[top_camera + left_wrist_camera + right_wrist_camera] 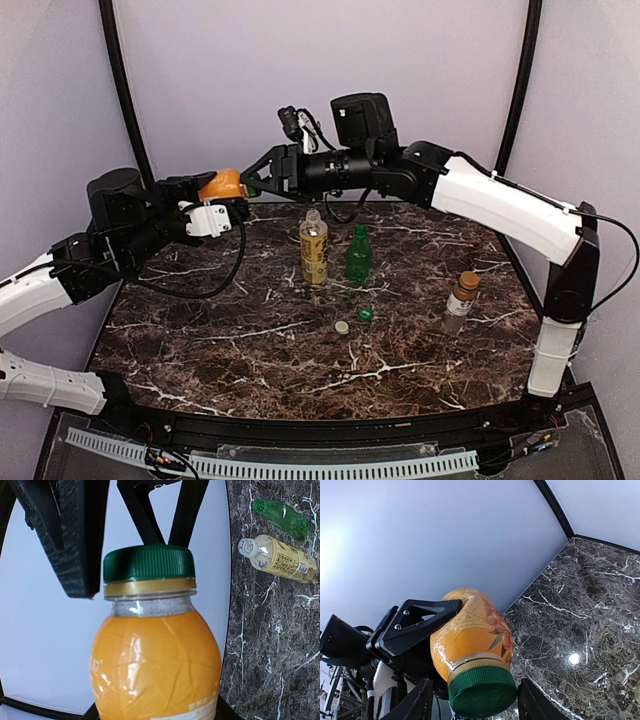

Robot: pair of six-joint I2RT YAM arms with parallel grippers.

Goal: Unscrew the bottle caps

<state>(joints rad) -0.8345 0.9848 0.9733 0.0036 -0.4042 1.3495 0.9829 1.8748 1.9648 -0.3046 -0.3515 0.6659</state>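
The squat orange bottle (221,185) (155,665) (470,630) lies sideways in the air above the table's back left corner. My left gripper (228,192) is shut on its body. Its green cap (148,563) (482,690) points to the right. My right gripper (250,183) (476,702) straddles that cap, open: a narrow gap shows at the left finger, while the right finger stands almost against the cap. On the table stand a tall clear bottle with a yellow label (314,250) (280,557) and a green bottle (359,255) (282,517), both without caps. A slim clear bottle (461,303) keeps its brown cap.
Two loose caps lie on the dark marble table (250,340): a pale one (342,327) and a green one (365,315), in front of the two open bottles. A grey wall rises behind the table, with black poles at its back corners.
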